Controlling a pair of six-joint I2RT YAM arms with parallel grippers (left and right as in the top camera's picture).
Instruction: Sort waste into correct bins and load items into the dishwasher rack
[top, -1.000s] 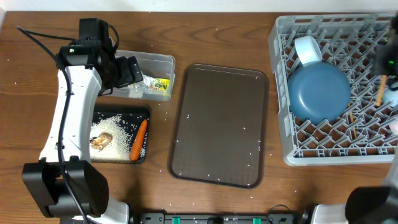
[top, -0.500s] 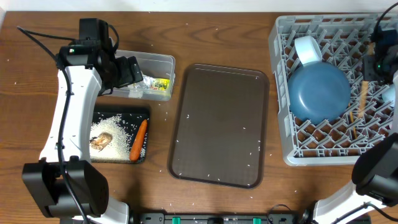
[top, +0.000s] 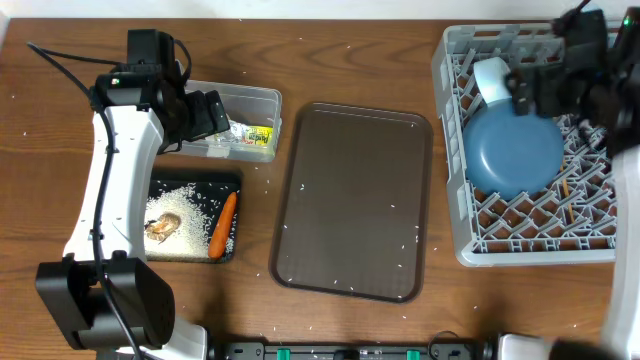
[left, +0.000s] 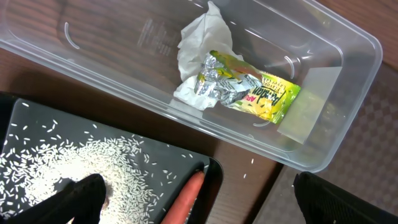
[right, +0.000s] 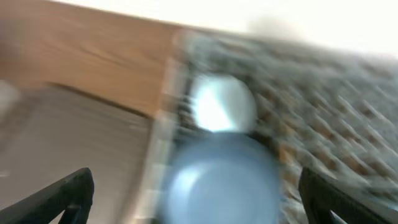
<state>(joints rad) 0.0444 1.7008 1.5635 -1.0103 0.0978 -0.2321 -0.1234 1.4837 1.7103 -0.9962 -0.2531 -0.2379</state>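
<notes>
My left gripper (top: 205, 115) hangs open above the clear tub (left: 348, 93). In the left wrist view that gripper (left: 214, 202) has nothing between its fingers. A crumpled white-yellow-green wrapper (left: 249, 93) lies in the tub. The black tray (top: 190, 182) holds white rice (left: 74, 162), a carrot (top: 223, 225) and a brown lump (top: 162, 228). The grey dishwasher rack (top: 530, 245) carries the dark-blue plate (top: 512, 150), the white cup (top: 493, 80) and wooden chopsticks (top: 563, 190). My right gripper (top: 545, 60) is open and empty above the cup and plate; its wrist view is blurred.
A large brown serving tray (top: 352, 200) lies between the bins and the rack. Loose rice grains are scattered over the wooden table (top: 350, 50). The right arm covers the rack's far right corner.
The right gripper has opened, letting a chopstick go into the rack, and has swung left over the cup and plate. The left arm has not moved.
</notes>
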